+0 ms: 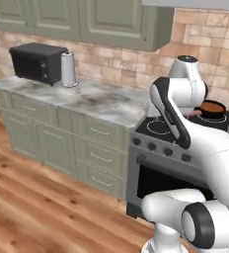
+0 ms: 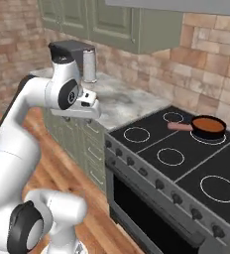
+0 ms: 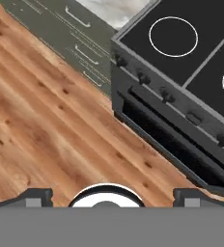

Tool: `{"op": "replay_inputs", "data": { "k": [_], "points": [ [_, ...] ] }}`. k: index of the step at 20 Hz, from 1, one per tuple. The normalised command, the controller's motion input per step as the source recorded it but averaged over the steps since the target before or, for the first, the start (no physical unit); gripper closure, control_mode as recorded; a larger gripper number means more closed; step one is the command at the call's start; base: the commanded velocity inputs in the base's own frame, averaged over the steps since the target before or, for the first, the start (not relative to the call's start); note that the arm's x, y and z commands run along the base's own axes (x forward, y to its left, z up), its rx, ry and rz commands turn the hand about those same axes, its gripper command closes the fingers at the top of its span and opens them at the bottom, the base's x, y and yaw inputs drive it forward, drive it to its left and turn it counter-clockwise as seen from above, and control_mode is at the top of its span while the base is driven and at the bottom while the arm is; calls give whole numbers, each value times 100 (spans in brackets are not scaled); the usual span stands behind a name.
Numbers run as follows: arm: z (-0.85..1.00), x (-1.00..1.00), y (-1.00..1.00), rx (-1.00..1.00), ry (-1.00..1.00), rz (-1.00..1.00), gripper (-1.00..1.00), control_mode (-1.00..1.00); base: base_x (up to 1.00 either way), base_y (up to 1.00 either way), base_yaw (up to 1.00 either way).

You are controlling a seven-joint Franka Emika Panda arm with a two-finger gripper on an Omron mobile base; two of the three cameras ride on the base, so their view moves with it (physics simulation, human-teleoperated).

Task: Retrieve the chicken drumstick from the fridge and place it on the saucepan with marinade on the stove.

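The saucepan with marinade [image 1: 212, 107] [image 2: 208, 126] sits on a back burner of the stove [image 1: 158, 129] [image 2: 186, 166]. It is a small black pan with reddish-brown sauce, and its pinkish handle points left. My gripper [image 3: 116, 195] is open, with its two dark fingertips [image 3: 36, 196] wide apart and nothing between them. In the hand view it looks down at the wooden floor in front of the stove [image 3: 181, 72]. In the right base view my hand [image 2: 82, 105] hangs left of the stove, well away from the pan. The chicken drumstick and the fridge are out of view.
A marble counter [image 1: 94, 99] with green drawers [image 1: 99, 148] runs left of the stove. A black microwave [image 1: 37, 62] and a grey cylinder [image 1: 68, 69] stand at its far end. Green wall cabinets [image 1: 87, 20] hang above. The oven door [image 3: 181, 144] faces the wooden floor [image 3: 46, 125].
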Motion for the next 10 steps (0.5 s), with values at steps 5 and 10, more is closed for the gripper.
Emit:
{"op": "replay_inputs", "data": {
  "k": [5,10],
  "points": [
    [0,0,0,0,0,0,-100,100,5,0,99],
    [0,0,0,0,0,0,-100,100,10,0,99]
  ]
}}
